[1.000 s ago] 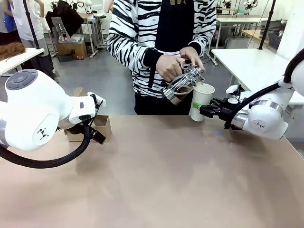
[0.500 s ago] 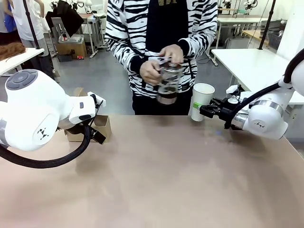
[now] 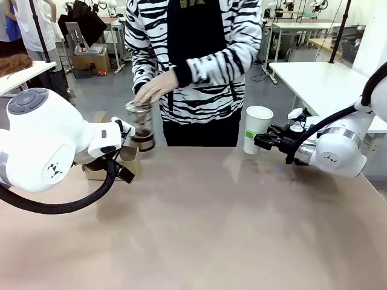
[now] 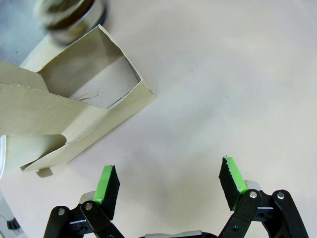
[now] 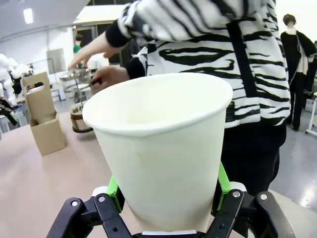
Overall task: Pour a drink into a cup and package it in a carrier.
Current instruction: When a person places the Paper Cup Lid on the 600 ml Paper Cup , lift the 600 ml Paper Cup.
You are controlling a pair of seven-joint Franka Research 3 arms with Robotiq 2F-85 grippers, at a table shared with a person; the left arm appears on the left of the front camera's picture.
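A white paper cup (image 3: 257, 128) stands upright at the far right edge of the table, and my right gripper (image 3: 256, 141) is shut on its lower part; up close, the cup (image 5: 158, 148) sits between the green pads (image 5: 114, 192). The person's hand (image 3: 152, 88) holds a glass jug (image 3: 142, 124) by its lid, with dark drink (image 3: 144, 140) low inside, just above the table's far left. The brown cardboard carrier (image 3: 126, 161) sits beside it. My left gripper (image 4: 170, 181) hovers open over bare table next to the carrier (image 4: 84, 114), with the jug's base (image 4: 69, 15) beyond.
The tan table (image 3: 205, 223) stretches wide between the arms. From the right wrist, the jug (image 5: 79, 106) and the carrier (image 5: 44, 121) show far off on the left. White tables and other gear stand behind the person.
The person has tipped the jug back upright from the cup's rim and carried it left and down, next to the carrier. Both arms and the cup have stayed still.
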